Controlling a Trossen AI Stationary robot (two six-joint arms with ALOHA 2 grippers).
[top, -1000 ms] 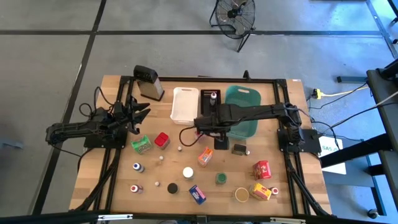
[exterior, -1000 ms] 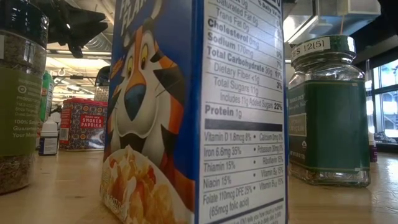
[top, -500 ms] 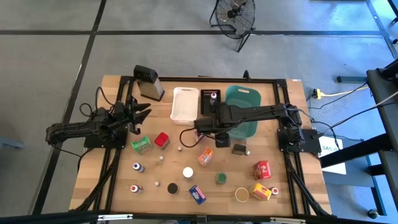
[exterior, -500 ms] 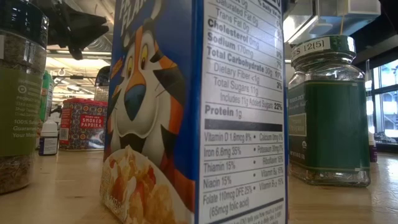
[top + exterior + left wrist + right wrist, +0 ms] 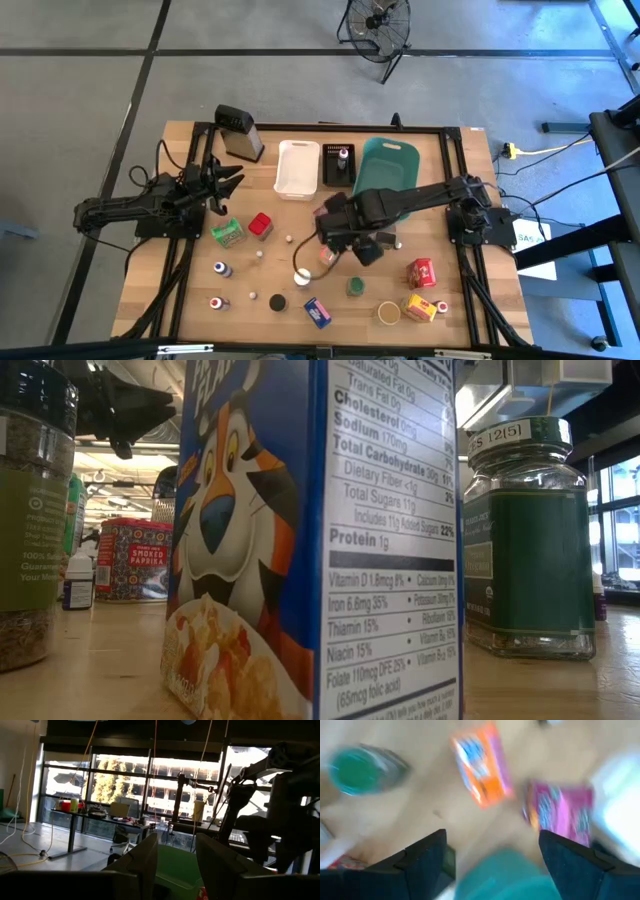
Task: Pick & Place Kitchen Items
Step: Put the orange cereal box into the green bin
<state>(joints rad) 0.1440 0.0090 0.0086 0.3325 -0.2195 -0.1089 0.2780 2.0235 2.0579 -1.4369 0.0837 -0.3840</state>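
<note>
Since the right wrist view looks straight past them, the two dark fingers (image 5: 425, 857) of the right gripper (image 5: 492, 865) are easy to read: they stand wide apart and nothing is between them. Beyond them on the wood lie an orange box (image 5: 482, 762), a pink box (image 5: 560, 815) and a jar with a green cap (image 5: 357, 770). In the high view this right gripper (image 5: 328, 240) hangs over the middle of the table (image 5: 470, 300), just above the orange box (image 5: 327, 256), and its arm reaches in from the right side past the teal basket (image 5: 388, 165).

The left gripper (image 5: 176, 865) has its fingers (image 5: 145, 862) partly apart with nothing held. From above, the left gripper (image 5: 225, 180) waits at the left edge, near the metal grater (image 5: 240, 130) and well apart from the groceries.

The other kitchen items stand spread over the table: a green packet (image 5: 228, 232) beside a small red box (image 5: 261, 226), a blue cereal box (image 5: 317, 312), a green-capped jar (image 5: 355, 287), another red box (image 5: 421, 272) and a yellow box (image 5: 417, 308). One small bottle (image 5: 343, 155) stands in the black tray (image 5: 332, 178), between the white bin (image 5: 298, 167) and the basket.

In the low view the cereal box (image 5: 310, 540) stands upright very near the camera, with a green jar (image 5: 525, 540) beside it.
</note>
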